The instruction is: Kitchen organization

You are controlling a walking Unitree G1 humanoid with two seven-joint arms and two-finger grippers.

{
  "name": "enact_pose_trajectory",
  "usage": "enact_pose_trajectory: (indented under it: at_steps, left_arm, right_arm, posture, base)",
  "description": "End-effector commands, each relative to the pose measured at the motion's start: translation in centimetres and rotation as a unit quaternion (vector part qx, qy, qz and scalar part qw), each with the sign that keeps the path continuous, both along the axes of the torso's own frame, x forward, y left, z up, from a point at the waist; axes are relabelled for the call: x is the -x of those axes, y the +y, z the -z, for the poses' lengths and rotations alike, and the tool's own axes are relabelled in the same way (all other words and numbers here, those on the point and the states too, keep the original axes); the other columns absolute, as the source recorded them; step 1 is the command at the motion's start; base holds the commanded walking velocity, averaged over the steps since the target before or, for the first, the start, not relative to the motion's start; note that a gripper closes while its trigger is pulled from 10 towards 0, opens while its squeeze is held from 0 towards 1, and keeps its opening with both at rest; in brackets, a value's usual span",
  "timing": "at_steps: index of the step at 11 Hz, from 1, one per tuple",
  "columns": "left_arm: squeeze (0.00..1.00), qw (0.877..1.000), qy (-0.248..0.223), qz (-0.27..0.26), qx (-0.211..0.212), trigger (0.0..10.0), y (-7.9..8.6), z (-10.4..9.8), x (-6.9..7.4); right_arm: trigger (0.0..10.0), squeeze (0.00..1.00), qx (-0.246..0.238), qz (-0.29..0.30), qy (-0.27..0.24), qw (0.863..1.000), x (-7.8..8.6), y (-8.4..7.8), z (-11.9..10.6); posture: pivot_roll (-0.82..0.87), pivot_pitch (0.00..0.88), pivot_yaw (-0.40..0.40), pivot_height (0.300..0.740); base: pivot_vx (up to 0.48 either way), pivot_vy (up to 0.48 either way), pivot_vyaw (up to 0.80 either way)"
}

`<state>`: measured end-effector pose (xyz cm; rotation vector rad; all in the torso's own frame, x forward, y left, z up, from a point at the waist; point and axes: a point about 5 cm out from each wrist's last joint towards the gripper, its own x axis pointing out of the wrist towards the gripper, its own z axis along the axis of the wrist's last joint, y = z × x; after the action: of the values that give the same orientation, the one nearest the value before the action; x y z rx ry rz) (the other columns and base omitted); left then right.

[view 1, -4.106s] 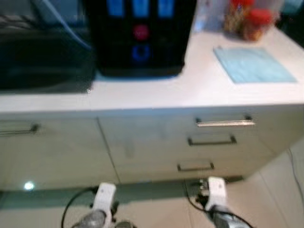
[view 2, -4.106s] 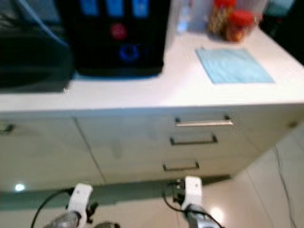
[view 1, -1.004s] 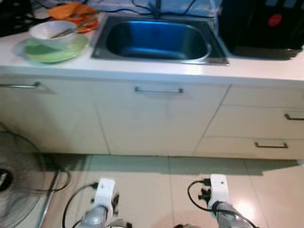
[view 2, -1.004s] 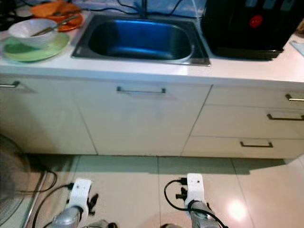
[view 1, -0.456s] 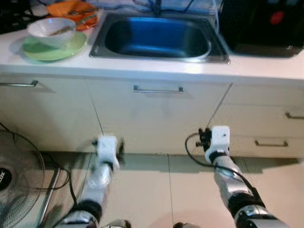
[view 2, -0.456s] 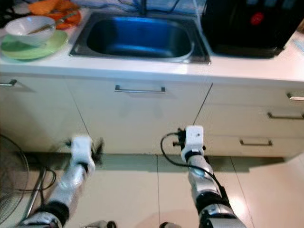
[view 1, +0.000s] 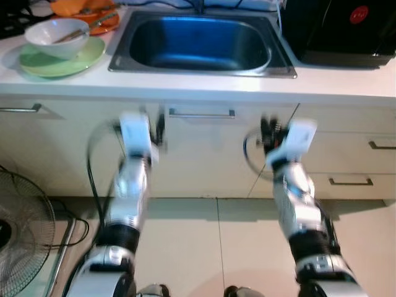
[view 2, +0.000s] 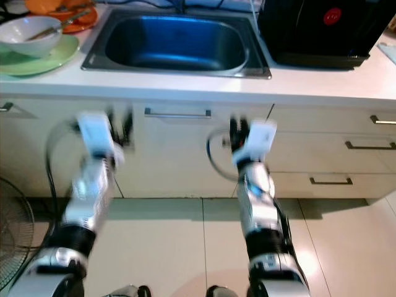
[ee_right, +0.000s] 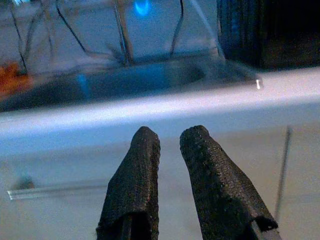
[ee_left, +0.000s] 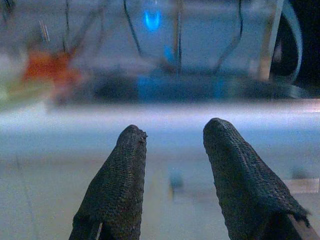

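Left eye view takes in the long white kitchen countertop (view 1: pixel 185 86) with cream cabinet fronts below it, and set into it the rectangular stainless steel sink (view 1: pixel 201 44), its basin empty as far as can be seen. To the robot's right on the counter stands a tall black appliance with a red round mark (view 1: pixel 346 28); to its left, near the counter's end, a pale green plate (view 1: pixel 59 60) carries a white bowl with a utensil resting in it (view 1: pixel 54 36), and just behind it lies an orange dish (view 1: pixel 93 15). These dishes look like the things to be put in order, and they sit well apart from both arms. Below the sink runs a slim metal cupboard handle (view 1: pixel 201 113), with two drawer handles further right, and a floor fan (view 1: pixel 21 229) stands at the lower left. The left gripper (ee_left: pixel 172 185) is raised in front of the cabinet left of the handle, its black fingers (ee_left: pixel 120 190) spread with a clear gap and nothing between them; the right gripper (ee_right: pixel 167 185) is up at a similar height right of the handle, its fingers (ee_right: pixel 137 180) parted only narrowly, also empty. Both arms are blurred, so the step in hand is judged to be lifting toward the counter. To do it well, the grippers should rise clear above the counter's edge before reaching in, and the left one should approach the bowl from its open side, avoiding the protruding utensil.
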<state>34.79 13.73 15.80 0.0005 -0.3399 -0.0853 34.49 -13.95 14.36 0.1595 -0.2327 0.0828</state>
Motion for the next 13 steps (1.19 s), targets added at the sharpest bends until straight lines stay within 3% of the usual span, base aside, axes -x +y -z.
enact_pose_trajectory:
  at_steps: [1, 3, 8, 13]
  left_arm:
    - [0.0, 1.0, 0.005, 0.002, 0.008, 10.0, -0.5, -0.1, 0.0]
    - [0.0, 0.999, -0.004, 0.017, 0.027, 10.0, -2.1, -0.8, 0.3]
    - [0.0, 1.0, 0.006, 0.012, 0.011, 10.0, -1.9, -1.1, 0.9]
    - [0.0, 1.0, 0.006, 0.014, 0.004, 10.0, -1.9, -1.4, 1.1]
  right_arm:
    - [10.0, 0.0, -0.011, 0.0, -0.01, 1.0, -0.1, 0.1, -0.7]
    - [10.0, 0.0, -0.022, -0.014, -0.021, 0.999, -0.3, 1.2, -1.9]
    - [10.0, 0.0, -0.007, -0.025, -0.007, 1.0, 0.0, 1.3, -1.8]
    - [10.0, 0.0, 0.009, -0.034, 0.008, 0.999, -0.1, 1.1, -1.6]
  posture:
    - [-0.03, 0.047, -0.025, 0.74]
    - [-0.02, 0.029, -0.031, 0.74]
    - [-0.01, 0.018, -0.037, 0.74]
    - [-0.01, 0.037, -0.034, 0.74]
  base:
    - [0.0, 0.0, 0.0]
    - [0.0, 0.0, 0.39]
    - [0.0, 0.316, 0.8]
    - [0.099, 0.341, 0.0]
